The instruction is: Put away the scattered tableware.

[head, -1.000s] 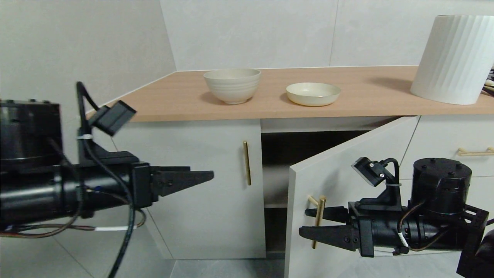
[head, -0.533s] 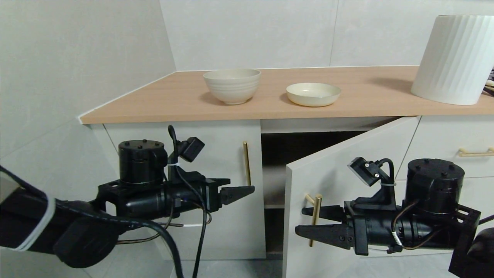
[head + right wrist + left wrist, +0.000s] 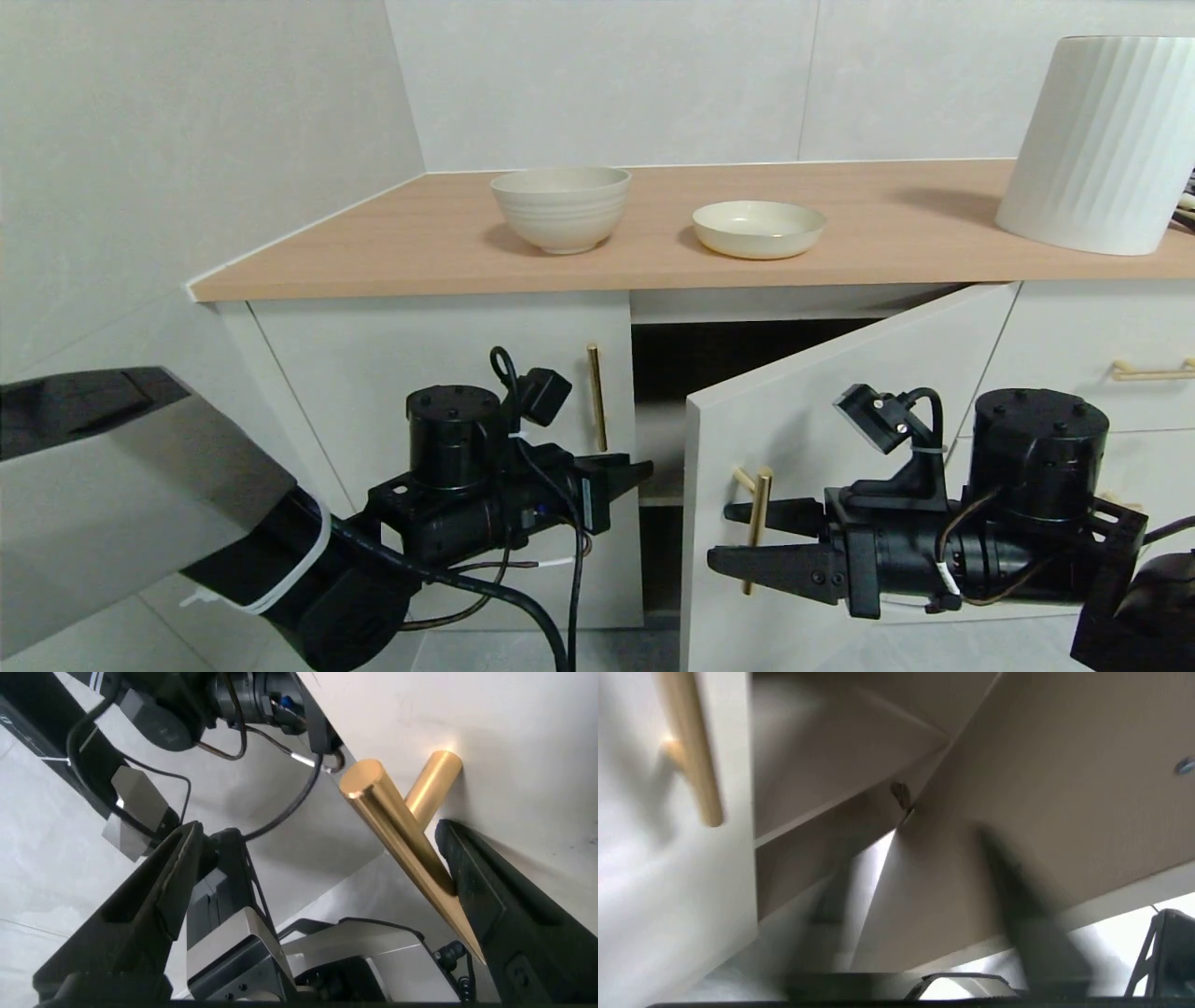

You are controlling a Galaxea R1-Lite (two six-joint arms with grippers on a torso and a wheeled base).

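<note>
A ribbed cream bowl [image 3: 560,207] and a shallow cream dish [image 3: 758,228] stand side by side on the wooden countertop [image 3: 420,243]. Below them the cabinet's right door [image 3: 822,373] hangs partly open. My right gripper [image 3: 738,537] is open, one finger on each side of that door's brass handle [image 3: 758,527]. The right wrist view shows the handle [image 3: 411,868] between the spread fingers [image 3: 159,905]. My left gripper [image 3: 637,471] is closing, low at the edge of the dark cabinet opening [image 3: 672,373]. In the left wrist view it [image 3: 924,859] faces the inside shelf [image 3: 831,812].
A tall white ribbed container [image 3: 1106,140] stands at the right end of the countertop. The left cabinet door [image 3: 448,373] is closed, its brass handle [image 3: 597,396] beside my left gripper. A drawer with a brass pull [image 3: 1153,369] is at the far right. A wall bounds the left side.
My left arm has swung forward, down and to the right, up to the cabinet opening. The right gripper, the handle and the door edge have shifted slightly left.
</note>
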